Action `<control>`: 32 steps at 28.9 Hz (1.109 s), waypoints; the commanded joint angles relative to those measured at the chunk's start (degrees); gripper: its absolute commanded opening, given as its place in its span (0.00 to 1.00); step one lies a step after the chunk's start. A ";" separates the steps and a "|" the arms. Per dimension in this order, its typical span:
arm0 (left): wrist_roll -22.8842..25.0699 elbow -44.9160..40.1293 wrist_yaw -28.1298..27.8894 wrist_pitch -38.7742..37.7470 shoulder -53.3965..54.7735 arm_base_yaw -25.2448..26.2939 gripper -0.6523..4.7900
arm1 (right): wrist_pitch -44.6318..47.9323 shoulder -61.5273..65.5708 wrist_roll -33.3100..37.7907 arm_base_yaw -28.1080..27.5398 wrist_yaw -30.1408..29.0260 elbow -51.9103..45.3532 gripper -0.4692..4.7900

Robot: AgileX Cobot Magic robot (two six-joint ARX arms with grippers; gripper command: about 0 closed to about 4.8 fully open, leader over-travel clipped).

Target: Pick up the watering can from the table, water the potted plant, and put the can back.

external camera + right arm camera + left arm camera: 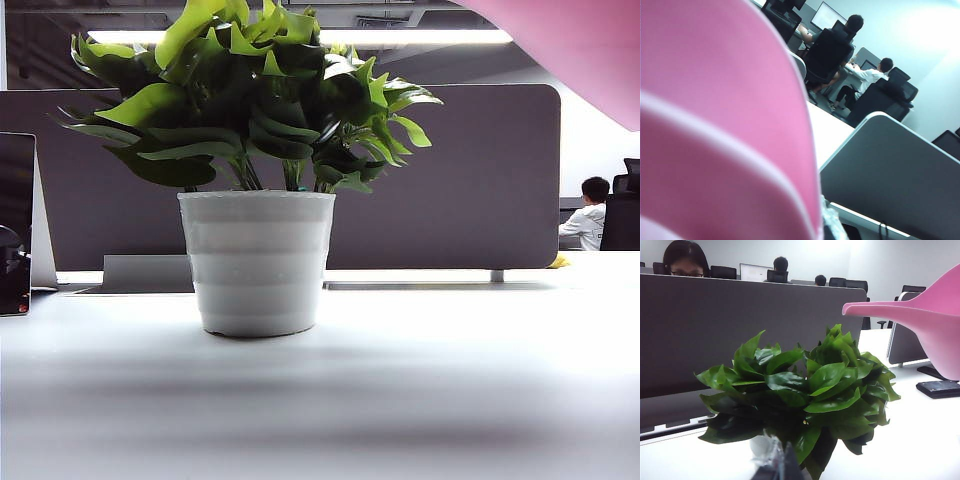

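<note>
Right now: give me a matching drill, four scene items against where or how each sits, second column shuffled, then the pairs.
Items:
1. can
2. plant
3. pot
4. partition

Places or states:
A. white and ribbed, standing upright on the table
B. grey, running behind the table
C. pink, up in the air, spout reaching over the leaves
D. green, leaves spreading wider than its container

Pairs: 1-C, 2-D, 3-A, 4-B

Neither gripper's jaws show clearly: the right wrist view is filled by the can, the left one looks at the plant.
</note>
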 commanded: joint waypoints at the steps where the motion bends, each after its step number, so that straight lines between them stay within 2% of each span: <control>1: 0.07 0.28 0.24 0.48 0.09 0.09 0.11 | 4.13 -0.42 -1.09 0.04 0.50 1.03 0.08; 27: 0.07 0.26 0.24 0.46 0.09 0.09 0.11 | 7.54 -0.31 -3.87 0.09 0.09 1.07 0.08; 32: 0.07 0.24 0.24 0.48 0.09 0.09 0.11 | 8.55 0.04 -6.14 0.11 -1.05 1.11 0.08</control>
